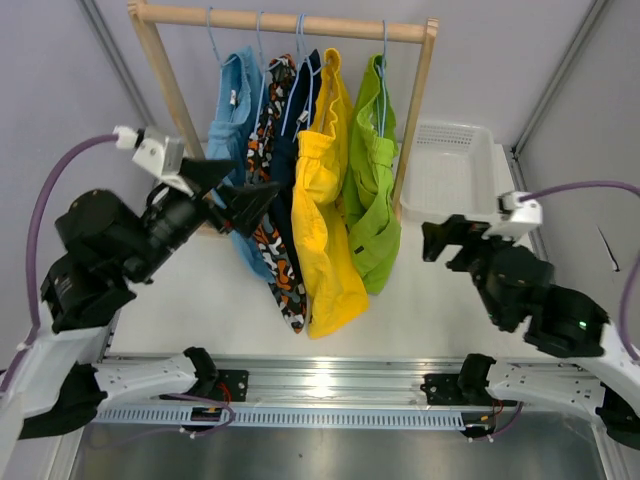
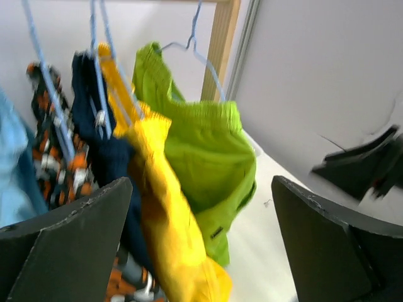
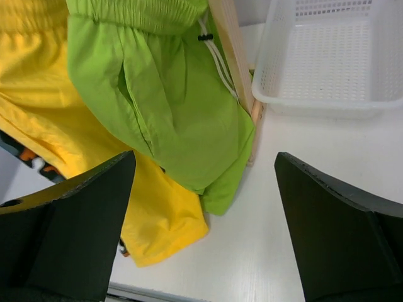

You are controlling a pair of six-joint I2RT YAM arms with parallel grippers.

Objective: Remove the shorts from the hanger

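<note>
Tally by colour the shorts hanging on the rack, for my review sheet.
Light blue shorts: 1
Camouflage shorts: 1
Navy shorts: 1
Yellow shorts: 1
Lime green shorts: 1
Total: 5

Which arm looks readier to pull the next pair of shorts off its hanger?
Probably the left: the open left gripper is pointing toward the yellow and lime green shorts, while the right gripper, also open, hangs apart from the lime green shorts.
</note>
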